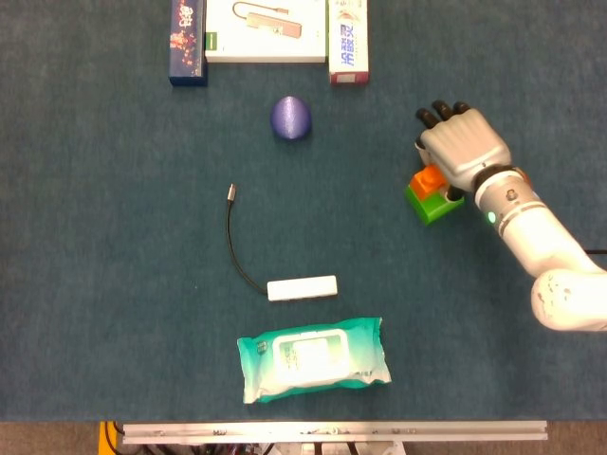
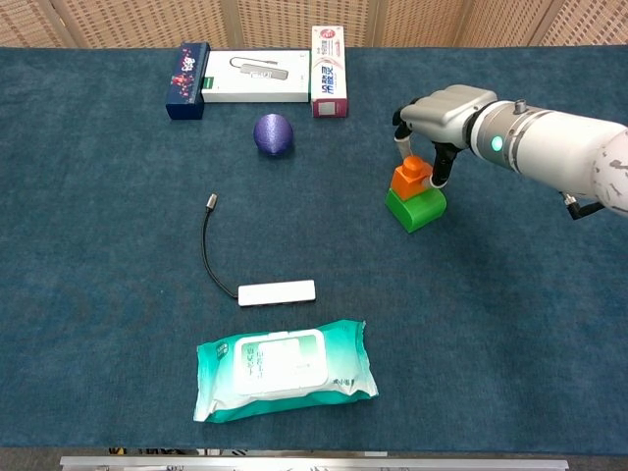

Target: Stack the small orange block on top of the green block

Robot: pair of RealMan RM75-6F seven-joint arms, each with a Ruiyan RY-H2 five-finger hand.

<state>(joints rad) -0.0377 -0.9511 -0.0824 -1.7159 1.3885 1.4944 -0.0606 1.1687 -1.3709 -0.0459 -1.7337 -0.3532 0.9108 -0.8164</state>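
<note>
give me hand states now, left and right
Left hand: not in view.
Right hand: pinching the small orange block, which sits on the green block.
</note>
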